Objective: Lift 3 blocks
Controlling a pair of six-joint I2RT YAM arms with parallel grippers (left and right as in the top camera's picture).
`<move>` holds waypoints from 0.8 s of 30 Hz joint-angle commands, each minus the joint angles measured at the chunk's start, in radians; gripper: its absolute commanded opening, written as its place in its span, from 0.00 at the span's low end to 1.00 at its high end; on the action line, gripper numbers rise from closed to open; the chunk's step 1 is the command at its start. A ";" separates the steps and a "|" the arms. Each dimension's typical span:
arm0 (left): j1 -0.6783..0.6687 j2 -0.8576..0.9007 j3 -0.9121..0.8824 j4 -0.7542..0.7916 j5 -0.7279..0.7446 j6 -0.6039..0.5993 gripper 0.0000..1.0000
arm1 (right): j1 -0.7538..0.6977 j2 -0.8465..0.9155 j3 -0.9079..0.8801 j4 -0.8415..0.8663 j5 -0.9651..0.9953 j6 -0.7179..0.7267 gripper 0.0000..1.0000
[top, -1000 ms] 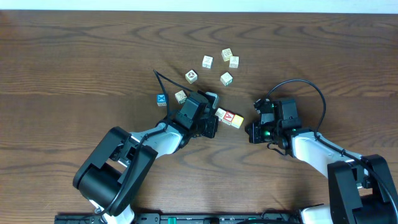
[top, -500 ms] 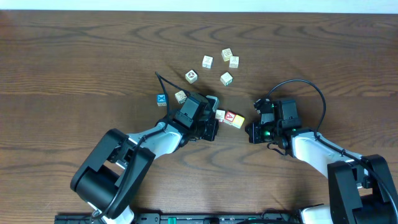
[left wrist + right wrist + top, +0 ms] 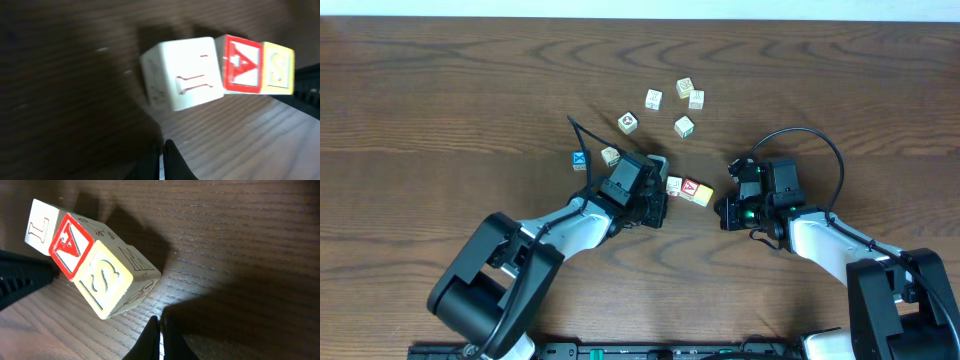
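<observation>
Since both sets of jaws are pressed together, we read them as blunt pushers: the left pincer point(image 3: 161, 155) sits just beside the cream block point(image 3: 182, 80) and the right pincer point(image 3: 159, 330) near the yellow block point(image 3: 107, 282). The red A block point(image 3: 70, 242) is sandwiched between them, on the bench point(image 3: 440, 90).
</observation>
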 commanded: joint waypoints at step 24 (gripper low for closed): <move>0.129 0.012 0.064 0.010 -0.026 0.050 0.07 | 0.000 0.006 -0.002 0.002 0.044 0.175 0.02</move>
